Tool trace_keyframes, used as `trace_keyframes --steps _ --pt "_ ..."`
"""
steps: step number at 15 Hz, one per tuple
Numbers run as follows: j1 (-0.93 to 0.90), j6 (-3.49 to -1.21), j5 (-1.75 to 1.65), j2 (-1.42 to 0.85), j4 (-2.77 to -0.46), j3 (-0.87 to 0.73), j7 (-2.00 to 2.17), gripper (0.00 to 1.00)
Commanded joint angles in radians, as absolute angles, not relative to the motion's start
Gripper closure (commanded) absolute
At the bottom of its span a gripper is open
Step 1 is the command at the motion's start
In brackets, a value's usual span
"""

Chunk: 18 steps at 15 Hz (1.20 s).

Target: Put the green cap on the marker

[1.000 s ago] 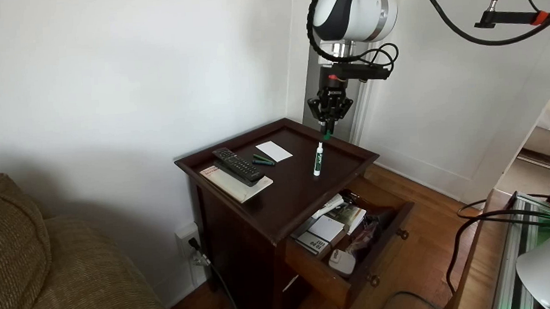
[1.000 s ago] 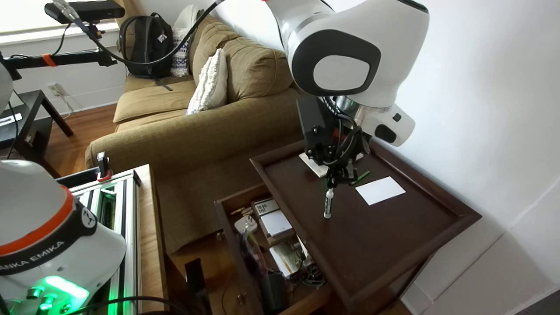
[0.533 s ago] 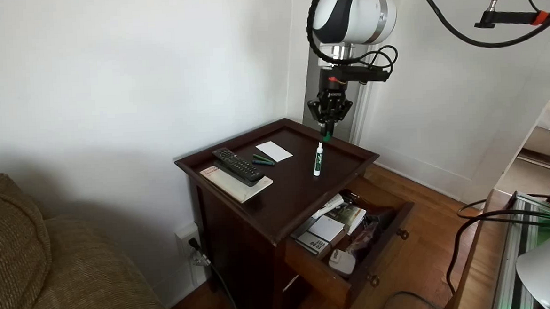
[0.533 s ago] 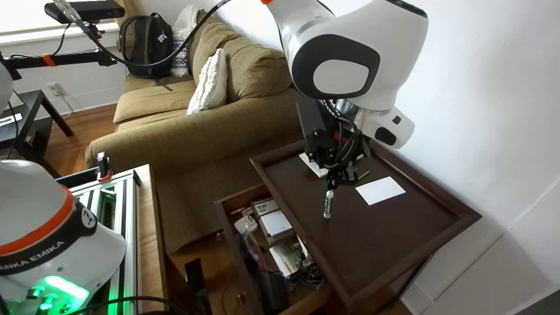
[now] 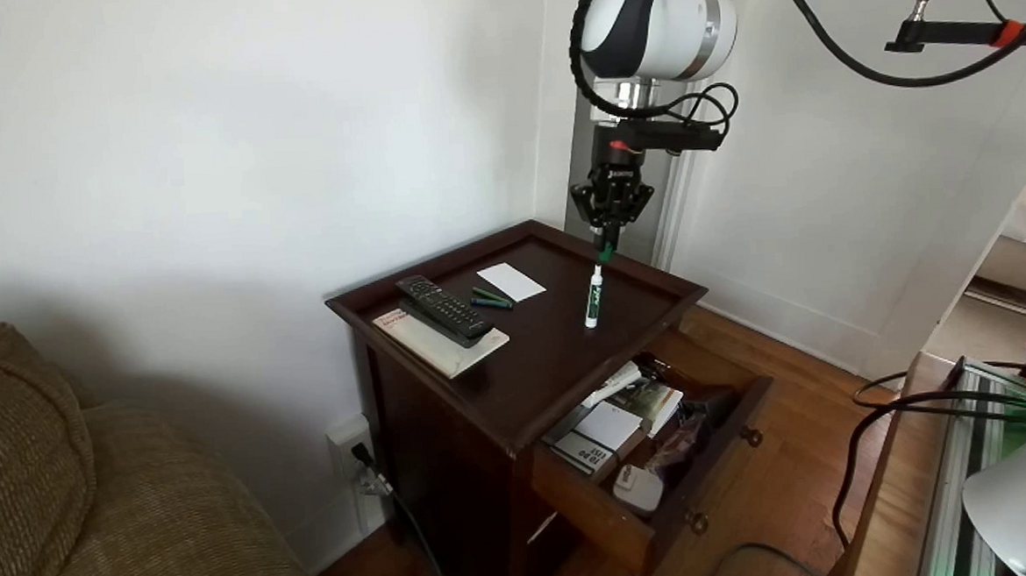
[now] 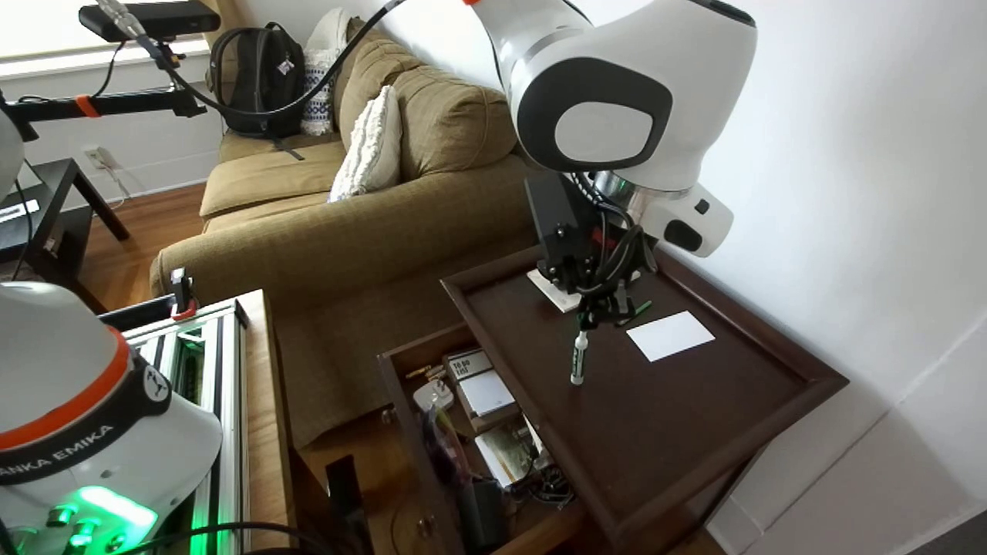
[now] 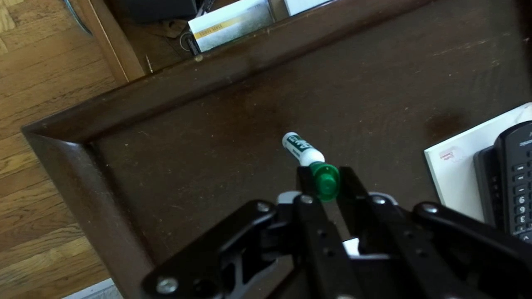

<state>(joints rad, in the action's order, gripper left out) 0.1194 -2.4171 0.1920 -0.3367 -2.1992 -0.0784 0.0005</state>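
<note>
The marker [image 5: 594, 299], white with a green label, stands upright on the dark table; it also shows in an exterior view [image 6: 578, 364] and in the wrist view [image 7: 298, 145]. My gripper [image 5: 607, 239] is shut on the green cap [image 5: 605, 252] and holds it just above the marker's tip. In that view the cap sits slightly right of the tip, with a small gap. In the wrist view the cap [image 7: 327, 182] is between the fingertips [image 7: 324, 173] and hides the marker's tip. In an exterior view the gripper [image 6: 594, 316] mostly hides the cap.
The wooden table top [image 5: 543, 357] has a raised rim. A remote [image 5: 445, 307] lies on a pale book [image 5: 442, 353]. Green and dark pens [image 5: 492, 300] and a white paper slip [image 5: 511, 282] lie nearby. An open drawer [image 5: 644, 439] full of things juts out below.
The gripper with the cap has shifted slightly left in an exterior view, closer to over the marker's tip. The marker has not moved.
</note>
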Motion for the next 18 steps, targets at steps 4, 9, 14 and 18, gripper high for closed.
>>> trace_keyframes --steps 4,9,14,18 --pt "0.139 -2.446 0.227 -0.369 -2.187 -0.059 -0.036 0.95" --pt "0.138 -2.451 0.23 -0.378 -2.18 -0.054 -0.041 0.95" --pt "0.136 -2.444 0.218 -0.392 -2.167 -0.058 -0.036 0.95" --pt "0.133 -2.43 0.21 -0.398 -2.164 -0.06 -0.032 0.95"
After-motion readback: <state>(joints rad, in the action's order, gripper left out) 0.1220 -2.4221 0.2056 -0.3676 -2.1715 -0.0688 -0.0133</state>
